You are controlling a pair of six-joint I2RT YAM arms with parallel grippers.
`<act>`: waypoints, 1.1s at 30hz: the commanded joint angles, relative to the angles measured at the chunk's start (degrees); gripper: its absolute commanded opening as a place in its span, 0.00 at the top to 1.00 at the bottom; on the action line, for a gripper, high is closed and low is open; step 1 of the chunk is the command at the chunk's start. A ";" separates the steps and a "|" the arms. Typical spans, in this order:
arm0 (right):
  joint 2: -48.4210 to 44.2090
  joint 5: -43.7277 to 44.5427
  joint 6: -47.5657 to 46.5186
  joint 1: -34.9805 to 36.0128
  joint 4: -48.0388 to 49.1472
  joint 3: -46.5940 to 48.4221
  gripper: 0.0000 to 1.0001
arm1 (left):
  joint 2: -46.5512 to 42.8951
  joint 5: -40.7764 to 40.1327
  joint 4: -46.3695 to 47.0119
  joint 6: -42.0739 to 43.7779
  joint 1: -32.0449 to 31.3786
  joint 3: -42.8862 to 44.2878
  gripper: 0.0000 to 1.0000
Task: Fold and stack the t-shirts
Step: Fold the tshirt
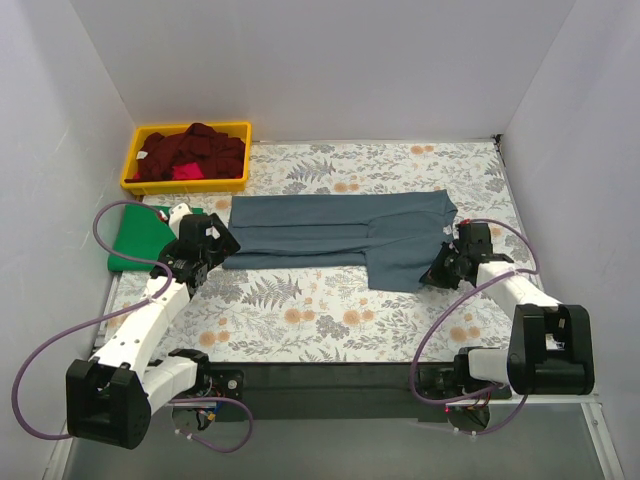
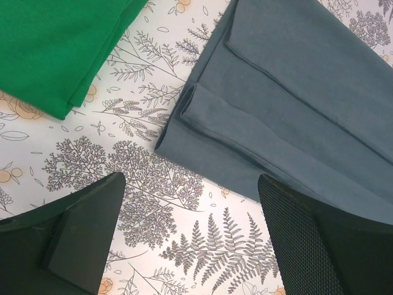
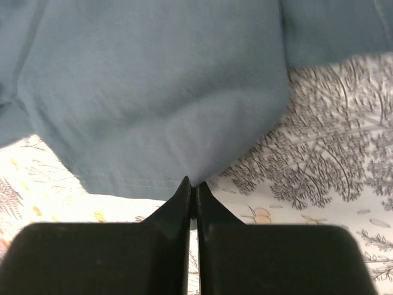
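Note:
The slate-blue t-shirt lies partly folded lengthwise across the floral cloth, with a flap hanging toward the front right. My right gripper is shut on the lower right corner of that flap; in the right wrist view the hem runs into the closed fingertips. My left gripper is open and empty, hovering just off the shirt's left end. A folded green t-shirt lies at the far left, also in the left wrist view. Dark red and pink shirts fill the bin.
A yellow plastic bin stands at the back left corner. White walls enclose the table on three sides. The floral table cloth is bare in front of the blue shirt.

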 commanded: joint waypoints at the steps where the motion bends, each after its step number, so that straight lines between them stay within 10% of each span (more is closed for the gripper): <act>1: 1.31 -2.00 0.41 0.29 1.88 6.47 0.99 | 0.02 0.05 0.30 0.51 -0.14 0.31 0.11; 19: 31.53 -7.01 1.29 0.37 1.97 44.52 0.99 | 2.13 0.31 0.30 0.77 -0.14 0.31 0.11; 33: 41.22 -3.15 2.61 -0.50 2.49 54.82 0.99 | 4.15 1.54 0.29 0.86 -0.14 0.40 0.12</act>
